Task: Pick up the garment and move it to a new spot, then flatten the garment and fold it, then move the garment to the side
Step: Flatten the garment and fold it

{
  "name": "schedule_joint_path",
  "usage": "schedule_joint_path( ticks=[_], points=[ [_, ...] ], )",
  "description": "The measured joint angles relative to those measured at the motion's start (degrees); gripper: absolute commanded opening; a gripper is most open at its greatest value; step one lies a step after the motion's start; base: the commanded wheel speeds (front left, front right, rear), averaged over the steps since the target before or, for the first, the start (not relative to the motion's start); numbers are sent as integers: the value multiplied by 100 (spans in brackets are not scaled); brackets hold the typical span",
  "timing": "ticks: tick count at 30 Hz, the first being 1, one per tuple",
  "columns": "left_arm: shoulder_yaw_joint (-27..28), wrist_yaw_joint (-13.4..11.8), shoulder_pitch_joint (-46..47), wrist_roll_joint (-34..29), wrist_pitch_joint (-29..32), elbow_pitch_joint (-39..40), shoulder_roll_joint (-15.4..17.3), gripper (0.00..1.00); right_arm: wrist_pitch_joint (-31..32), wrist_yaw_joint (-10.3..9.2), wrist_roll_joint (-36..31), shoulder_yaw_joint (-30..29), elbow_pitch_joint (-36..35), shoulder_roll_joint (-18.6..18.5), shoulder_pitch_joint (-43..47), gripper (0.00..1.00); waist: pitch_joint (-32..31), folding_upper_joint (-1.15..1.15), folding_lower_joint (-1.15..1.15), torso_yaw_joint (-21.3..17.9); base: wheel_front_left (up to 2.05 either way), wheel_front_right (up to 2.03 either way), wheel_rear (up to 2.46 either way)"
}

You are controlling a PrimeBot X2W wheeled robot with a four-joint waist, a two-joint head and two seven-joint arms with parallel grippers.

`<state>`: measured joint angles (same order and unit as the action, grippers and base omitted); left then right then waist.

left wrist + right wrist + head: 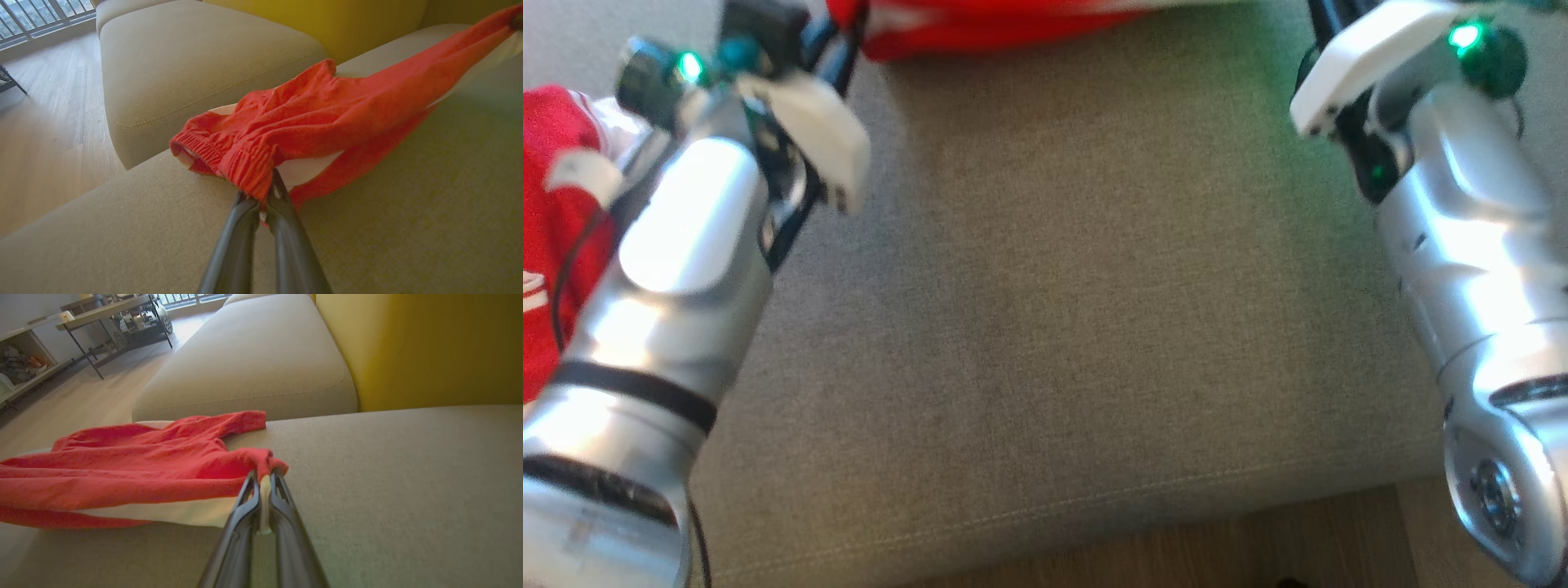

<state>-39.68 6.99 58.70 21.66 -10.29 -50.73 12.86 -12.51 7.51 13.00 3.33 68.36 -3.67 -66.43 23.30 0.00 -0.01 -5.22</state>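
The garment is red with white panels and a ribbed waistband, stretched across the beige sofa seat. My left gripper is shut on the waistband edge. My right gripper is shut on the opposite end of the garment, pinching red and white cloth. In the head view, red cloth of the garment runs along the top edge and at the far left, and both silver forearms reach up toward it, the right fingertips out of view past the top edge.
The beige seat cushion spreads between the arms, its front seam and wooden floor below. A second cushion lies beyond the garment, with a yellow backrest. A metal-framed table stands across the floor.
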Motion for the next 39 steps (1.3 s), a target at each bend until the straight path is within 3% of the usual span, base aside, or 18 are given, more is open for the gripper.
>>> schedule_joint_path(
  ticks=[14, 27, 33, 39],
  points=[
    [-719, -104, -1206, -352, -248, 193, 121, 0, 221, 0, -444, 485, 413, -237, 862, 0, -684, 0, 0, 140, 0, 0, 0],
    [-950, -358, -2150, -382, -270, 638, 162, 0, 906, 0, -24, 1036, 423, -397, 1584, 0, -1246, 0, 0, 120, 0, 0, 0],
    [-1012, -555, -2786, -254, -292, 1015, 193, 0, 1377, 0, 481, 1618, -56, -616, 2182, 0, -1591, 0, 0, 108, 0, 0, 0],
    [-1055, -701, -3487, -43, -238, 1556, 322, 0, 2046, 1, 1149, 2253, -960, -1134, 2810, 0, -1926, 0, 0, 95, 0, 0, 0]
  ],
)
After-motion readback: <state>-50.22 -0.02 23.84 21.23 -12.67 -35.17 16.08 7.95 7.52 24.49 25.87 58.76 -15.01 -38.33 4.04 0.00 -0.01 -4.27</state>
